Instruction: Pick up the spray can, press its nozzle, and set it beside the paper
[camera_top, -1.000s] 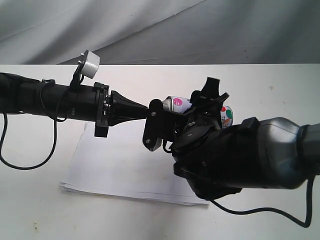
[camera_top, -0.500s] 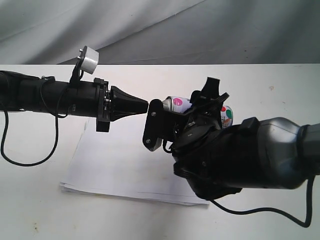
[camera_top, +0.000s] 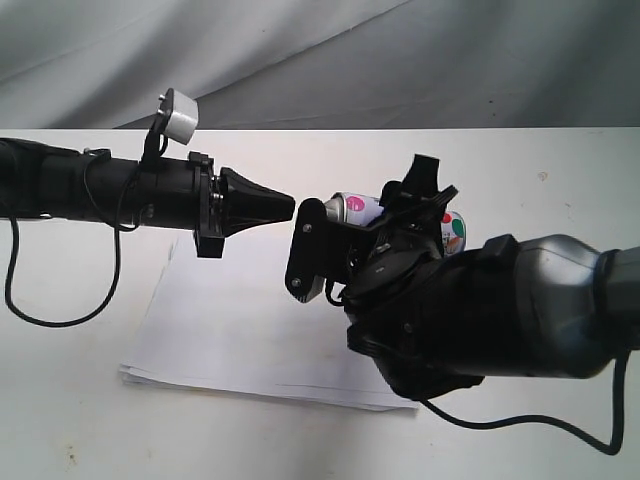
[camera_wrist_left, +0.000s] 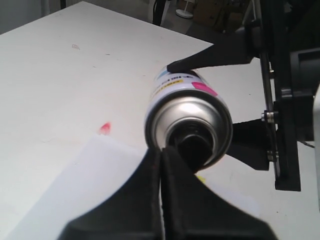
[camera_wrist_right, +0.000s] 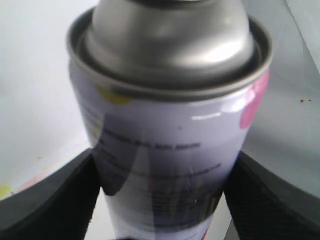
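Spray can (camera_top: 357, 208) is hanging sideways in the air, clamped in the right gripper (camera_top: 395, 215), with its top end pointing at the left arm. We are seeing it above the table (camera_top: 70, 420), close to the far edge of the paper (camera_top: 235, 335), and it is resting on nothing. The right gripper's fingers (camera_wrist_right: 42, 202) are pressing on both sides of the label, spread only as wide as the can.

The left gripper (camera_top: 288, 204) is pinching together with no gap between its own fingers (camera_wrist_left: 140, 200) and is holding nothing. Its tip is aiming at the nozzle (camera_wrist_left: 194, 146). In the left wrist view the tip is overlapping the nozzle's edge. In the exterior view it is sitting just beside the can's top, and we are not able to tell whether they are touching.

The paper is lying flat under both arms. Its near edge is showing fully, while its right edge is hiding under the right arm. Open table is showing left of the paper, behind the arms toward the far edge, and at the far right. A small pink mark (camera_wrist_left: 104, 128) is sitting on the table near a corner of the paper.
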